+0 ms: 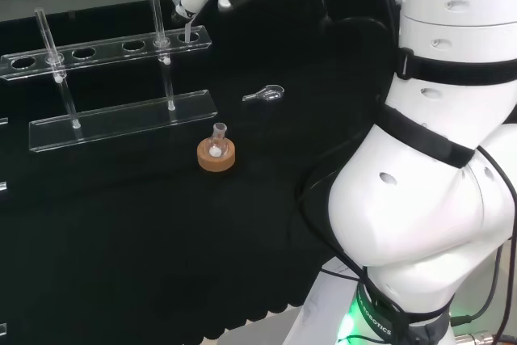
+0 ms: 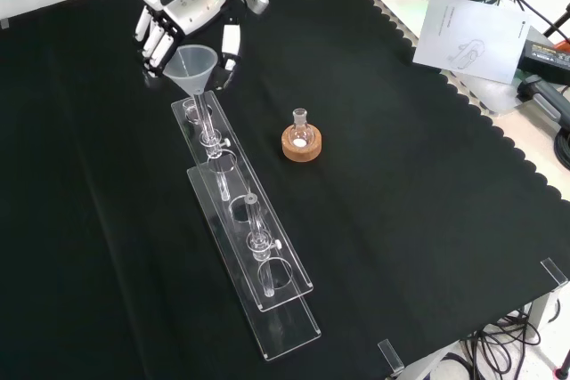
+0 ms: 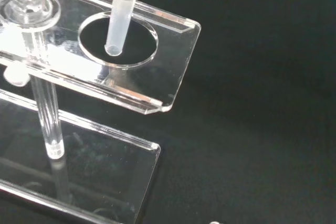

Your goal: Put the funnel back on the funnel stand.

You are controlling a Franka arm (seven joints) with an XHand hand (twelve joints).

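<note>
While the hand carries the funnel over the stand's end hole, these notes hold:

Hand: the hand (image 2: 183, 6) has its fingers (image 2: 156, 42) curled around the funnel (image 2: 192, 66), gripping it at the cone.

Funnel position: directly below the hand, with the cone up in the fingers and the stem pointing down toward the funnel stand (image 2: 245, 246).

Long axis: stem close to upright, with a slight tilt in the wrist view.

Key relation: the stem tip (image 3: 112, 51) sits over the end hole (image 3: 118, 39) of the stand's upper shelf, a little off the hole's centre. Whether the tip has entered the hole cannot be told.

Stand layout: the remaining holes run in a row away from the hand along the shelf, two of them between two clear posts.

Judged next move: straight down along the stem's axis, so the cone comes to rest on the hole's rim.

Risk, judged: the tilt could catch the stem against the rim.

Nearby: a small flask on a cork ring (image 2: 301, 142), well apart from the hand.
</note>
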